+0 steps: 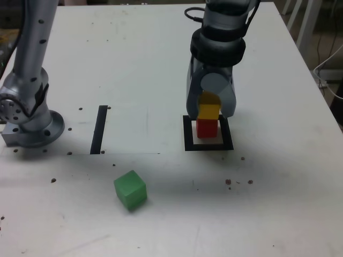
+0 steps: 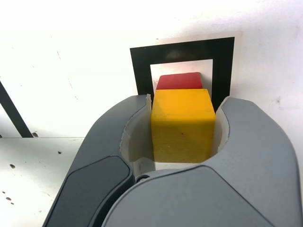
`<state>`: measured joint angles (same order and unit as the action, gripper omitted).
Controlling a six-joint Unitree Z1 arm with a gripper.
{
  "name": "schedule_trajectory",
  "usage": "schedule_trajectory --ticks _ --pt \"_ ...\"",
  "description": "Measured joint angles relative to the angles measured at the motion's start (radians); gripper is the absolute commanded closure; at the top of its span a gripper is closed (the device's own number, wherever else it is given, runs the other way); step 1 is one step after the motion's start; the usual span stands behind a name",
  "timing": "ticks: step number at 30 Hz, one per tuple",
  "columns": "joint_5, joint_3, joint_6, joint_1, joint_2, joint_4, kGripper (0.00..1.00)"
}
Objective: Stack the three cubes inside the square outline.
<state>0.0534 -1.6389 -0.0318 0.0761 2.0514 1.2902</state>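
Sitting clamped between the tool's (image 2: pixel 188 98) jaws: the yellow cube (image 2: pixel 183 125).

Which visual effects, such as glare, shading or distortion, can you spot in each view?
Exterior view: a dim band of shade crosses the white tabletop; soft shadow sits beneath the solid green cube. Wrist view: the white surface is washed out by glare; the matte yellow cube is bright above, darker below, and looms larger than the red one.

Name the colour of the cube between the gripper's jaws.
The cube is yellow; the wrist view shows it best.
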Motion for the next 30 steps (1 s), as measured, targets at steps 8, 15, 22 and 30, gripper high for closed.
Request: schedule_trajectory --ticks 8,15,22,30 --pt "-0.003 0.007 0.001 -0.001 0.008 0.0 0.47" --pt "0.0 0.015 0.002 -0.001 0.015 -0.009 0.05" --pt "0.006 0.015 0.003 -0.001 0.015 -0.013 0.01" --pt "0.009 0.017 0.003 -0.001 0.013 -0.007 0.01"
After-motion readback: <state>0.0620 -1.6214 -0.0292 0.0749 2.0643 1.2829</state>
